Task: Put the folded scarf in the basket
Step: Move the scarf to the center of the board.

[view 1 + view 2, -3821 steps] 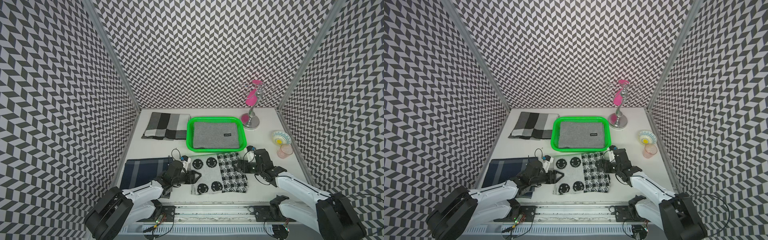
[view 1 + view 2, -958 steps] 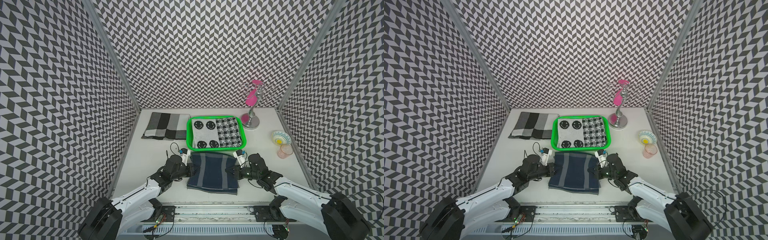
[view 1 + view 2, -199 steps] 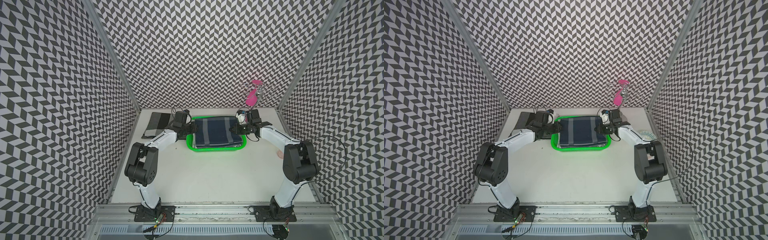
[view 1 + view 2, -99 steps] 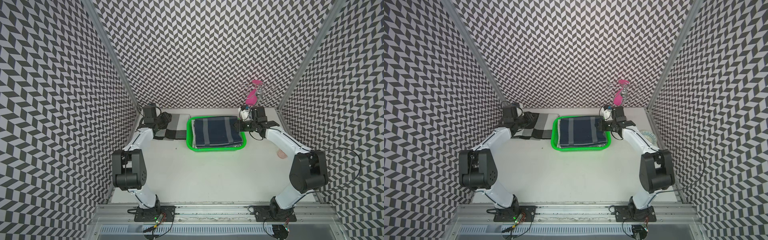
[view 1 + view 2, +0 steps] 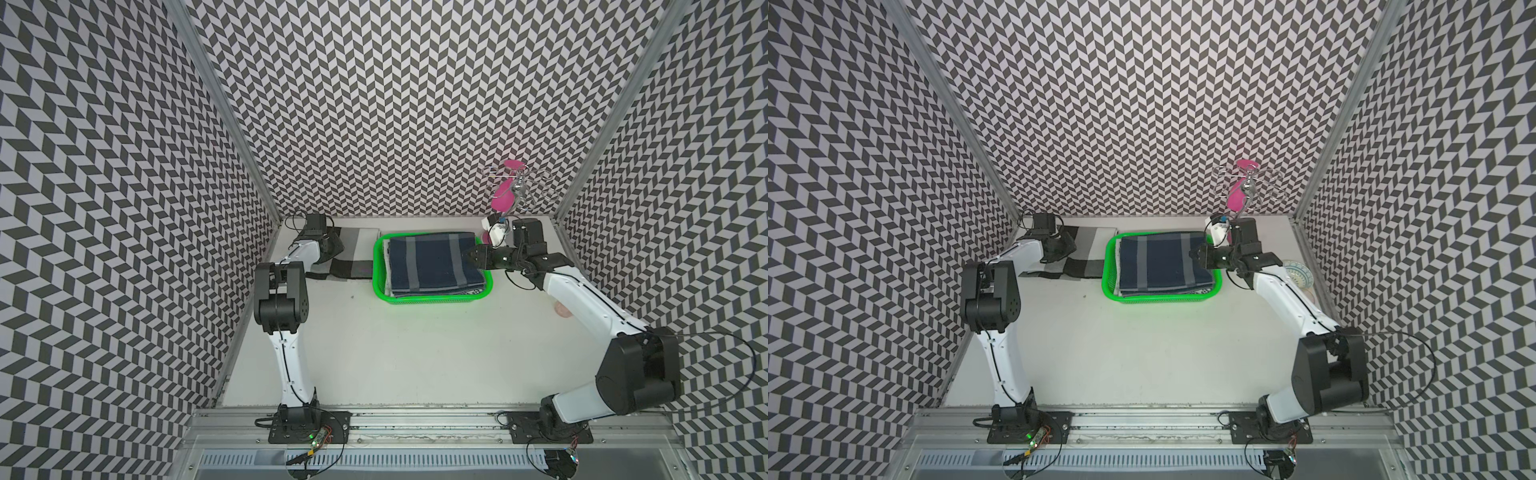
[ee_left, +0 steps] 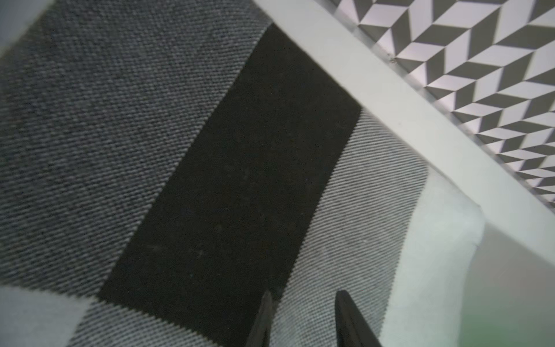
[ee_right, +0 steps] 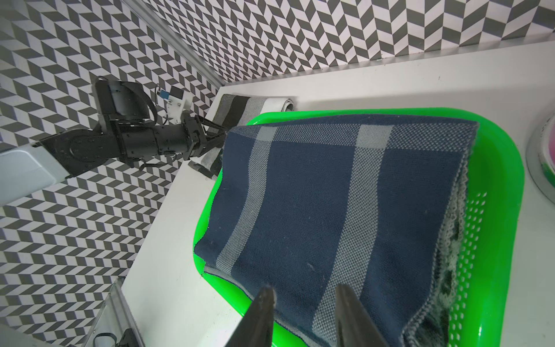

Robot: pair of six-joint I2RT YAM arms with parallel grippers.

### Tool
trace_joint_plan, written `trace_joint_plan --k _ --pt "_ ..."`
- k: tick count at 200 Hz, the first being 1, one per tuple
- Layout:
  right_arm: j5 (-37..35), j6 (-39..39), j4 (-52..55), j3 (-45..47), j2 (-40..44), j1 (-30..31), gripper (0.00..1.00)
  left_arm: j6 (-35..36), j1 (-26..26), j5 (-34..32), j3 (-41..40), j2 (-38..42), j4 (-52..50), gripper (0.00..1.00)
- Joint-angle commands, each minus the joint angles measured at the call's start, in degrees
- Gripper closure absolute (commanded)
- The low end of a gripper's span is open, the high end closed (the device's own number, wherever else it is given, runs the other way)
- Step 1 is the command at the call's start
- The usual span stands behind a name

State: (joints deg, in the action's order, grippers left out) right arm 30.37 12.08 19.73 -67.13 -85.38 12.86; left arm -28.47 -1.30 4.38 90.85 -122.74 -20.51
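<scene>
1. Woven cloth, coarse and wool-like, is what I have to move. The grey-and-black checked scarf [image 5: 353, 253] lies folded flat on the table [image 5: 415, 353]. It is just beside the green basket [image 5: 428, 298] on my left arm's side, close to the back wall.
2. The basket is well filled. A navy scarf [image 7: 345, 195] with pale stripes lies on top of other folded cloth inside it, and one edge reaches the rim beneath my right arm.
3. My left gripper [image 6: 303, 300] hangs low over the checked scarf with its jaws a little apart. Nothing is between them, and the weave shows through the gap.
4. My right gripper [image 7: 303, 294] is at the basket's side nearest that arm, over the navy scarf's edge. Its jaws are likewise parted and, as far as I can see, grip nothing.
5. I judge the checked scarf light, soft and limp. Lifted by a single point it would sag and its folds would fall open. It is neither fragile nor slippery, and the rough weave should give my pads good bite.
6. The best hold, I think, is to pinch every layer at two opposite edges, one gripper on each. That way it travels as a flat stack.
7. The risks are catching only the top layer, or dragging the cloth against the basket's rim. The pile inside looks to stand as high as that rim.
</scene>
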Motion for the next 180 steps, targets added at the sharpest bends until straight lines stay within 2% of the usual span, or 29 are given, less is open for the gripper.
trace_joint_plan --k 1,16,60,79,103,139,180 --pt "1.08 0.64 -3.28 1.66 1.72 0.65 0.62 3.12 1.82 -7.02 2.63 -1.62 -8.61 0.62" --pt "1.46 0.68 -3.42 2.50 2.23 0.67 0.62 4.57 2.23 -7.05 3.30 -2.04 -11.58 0.62" --pt "2.84 1.23 -3.64 4.06 4.30 0.90 0.62 10.82 5.58 -18.97 10.76 -5.63 -25.02 0.64" --pt "3.47 1.43 -3.90 4.78 5.13 1.04 0.62 12.65 5.68 -19.33 11.22 -7.38 -28.44 0.69" --pt "3.89 1.61 -3.93 5.76 6.22 1.25 0.62 13.68 5.68 -17.94 5.65 -5.70 -26.66 0.86" --pt "4.17 1.59 -3.88 7.59 8.45 1.92 0.62 14.99 6.27 -19.21 -1.00 -2.38 -27.51 0.86" --pt "4.60 1.92 -4.60 11.67 11.16 3.58 0.62 17.16 7.63 -17.19 -14.57 4.62 -26.95 0.84"
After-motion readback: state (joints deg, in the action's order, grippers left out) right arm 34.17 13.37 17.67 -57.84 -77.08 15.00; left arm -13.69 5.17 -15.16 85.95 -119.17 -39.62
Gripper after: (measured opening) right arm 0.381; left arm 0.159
